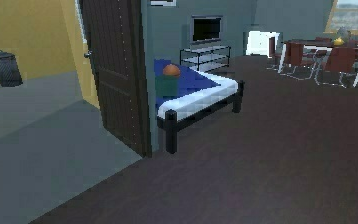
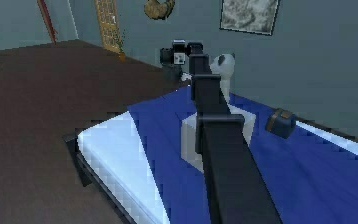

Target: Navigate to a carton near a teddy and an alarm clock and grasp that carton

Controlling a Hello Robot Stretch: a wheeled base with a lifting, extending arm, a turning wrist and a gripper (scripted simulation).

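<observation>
One dark arm (image 2: 227,150) rose across a bed (image 2: 117,150) covered by a blue blanket (image 2: 317,180). A pale grey carton (image 2: 189,140) sat on the blanket, partly hidden behind the arm; any print on it was too small to read. A small dark object (image 2: 282,120) lay near it, and a white rounded shape (image 2: 224,68) stood beyond. The gripper (image 2: 173,52) showed at the arm's far end; whether its fingers were apart or together could not be told.

Arm (image 2: 225,150) extended outward, gripper (image 2: 176,54) at its far end; any hold unclear
</observation>
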